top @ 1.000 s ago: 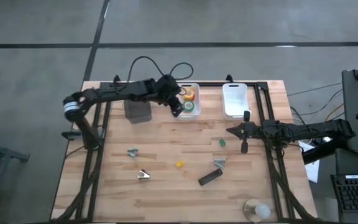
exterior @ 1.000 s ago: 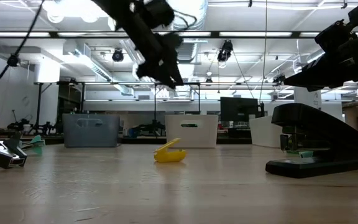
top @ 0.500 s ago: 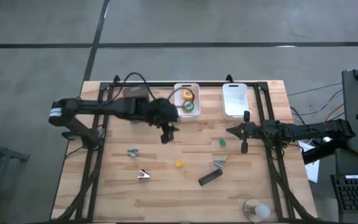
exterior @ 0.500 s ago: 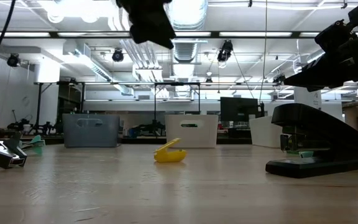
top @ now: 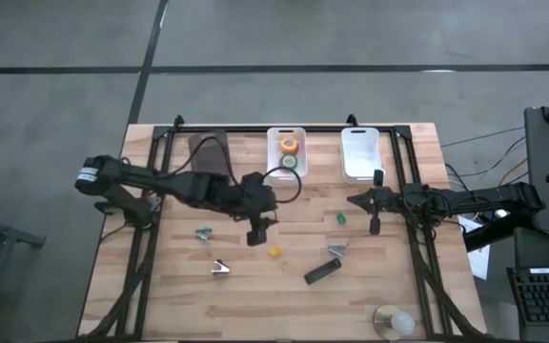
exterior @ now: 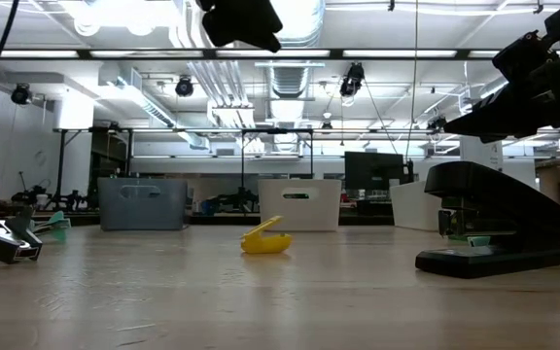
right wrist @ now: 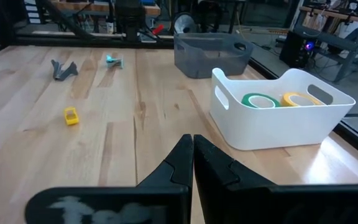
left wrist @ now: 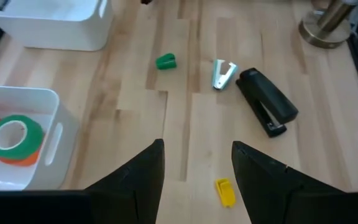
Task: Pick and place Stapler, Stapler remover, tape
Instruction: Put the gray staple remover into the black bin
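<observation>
One camera looks straight down on the whole table (top: 255, 295); another sits at tabletop level, close to the stapler (exterior: 494, 219); each wrist camera looks across the boards

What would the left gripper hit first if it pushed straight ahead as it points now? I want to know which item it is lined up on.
Probably no item, just bare table beyond the small yellow piece, lying between the open fingers of the left gripper; the stapler is farther on and off to one side.

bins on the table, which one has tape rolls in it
The white bin in the middle of the far edge: green and orange tape rolls lie in it. The white bin to its right and the grey bin show none.
</observation>
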`<state>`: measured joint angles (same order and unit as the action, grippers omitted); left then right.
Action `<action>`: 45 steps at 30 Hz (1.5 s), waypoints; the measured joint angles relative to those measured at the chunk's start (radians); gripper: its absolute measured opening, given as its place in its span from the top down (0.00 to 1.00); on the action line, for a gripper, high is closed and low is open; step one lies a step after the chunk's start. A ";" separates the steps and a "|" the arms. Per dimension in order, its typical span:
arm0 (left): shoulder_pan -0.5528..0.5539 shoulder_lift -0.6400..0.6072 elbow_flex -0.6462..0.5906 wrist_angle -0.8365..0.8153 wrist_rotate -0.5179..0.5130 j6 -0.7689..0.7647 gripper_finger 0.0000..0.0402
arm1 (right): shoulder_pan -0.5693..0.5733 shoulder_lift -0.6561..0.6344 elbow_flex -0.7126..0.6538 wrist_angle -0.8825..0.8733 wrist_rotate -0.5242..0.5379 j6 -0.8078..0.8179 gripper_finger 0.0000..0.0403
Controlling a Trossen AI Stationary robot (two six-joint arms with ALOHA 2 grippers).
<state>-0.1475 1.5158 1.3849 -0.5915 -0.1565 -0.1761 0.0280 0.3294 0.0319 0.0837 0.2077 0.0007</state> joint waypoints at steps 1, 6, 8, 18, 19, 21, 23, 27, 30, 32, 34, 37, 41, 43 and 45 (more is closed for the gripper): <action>-0.004 0.000 0.000 0.000 -0.012 -0.004 0.53 | 0.000 0.000 0.000 0.000 0.000 0.004 0.98; -0.007 0.000 -0.049 0.040 -0.029 -0.036 0.53 | 0.000 0.000 0.000 0.000 0.000 -0.008 0.98; -0.007 0.000 -0.076 0.061 -0.028 -0.044 0.53 | 0.000 0.000 0.000 0.000 0.000 -0.003 0.98; -0.046 -0.001 -0.228 0.092 -0.017 -0.128 0.53 | 0.000 0.000 0.000 0.000 0.000 0.004 0.98; -0.057 -0.001 -0.241 0.084 -0.013 -0.139 0.53 | 0.000 0.000 0.000 0.000 0.000 0.003 0.98; -0.079 -0.001 -0.264 0.071 0.002 -0.145 0.53 | 0.000 0.000 0.000 0.000 0.000 -0.003 0.98; -0.102 -0.001 -0.286 0.056 0.039 -0.158 0.53 | 0.000 0.000 0.000 0.000 0.000 -0.008 0.98; -0.142 -0.001 -0.331 -0.021 0.137 -0.259 0.53 | 0.000 0.000 0.000 0.000 0.000 0.004 0.98; -0.177 -0.002 -0.366 -0.058 0.152 -0.327 0.54 | 0.000 0.000 0.000 0.000 0.000 -0.007 0.98; -0.201 -0.002 -0.382 -0.074 0.156 -0.356 0.54 | 0.000 0.000 0.000 0.000 0.000 -0.008 0.98; -0.221 -0.004 -0.393 -0.093 0.158 -0.379 0.54 | 0.000 0.000 0.000 0.000 0.000 0.002 0.98; -0.248 -0.004 -0.405 -0.128 0.158 -0.412 0.54 | 0.000 0.000 0.000 0.000 0.000 0.001 0.98; -0.280 -0.006 -0.421 -0.139 0.162 -0.444 0.55 | 0.000 0.000 0.000 0.000 0.000 -0.006 0.98; -0.292 -0.006 -0.429 -0.153 0.167 -0.445 0.55 | 0.000 0.000 0.000 0.000 0.000 0.003 0.98; -0.297 -0.006 -0.439 -0.158 0.166 -0.450 0.55 | 0.000 0.000 0.000 0.000 0.000 0.003 0.98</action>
<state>-0.4446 1.5101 0.9457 -0.7493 0.0096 -0.6266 0.0280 0.3295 0.0319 0.0837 0.2081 0.0036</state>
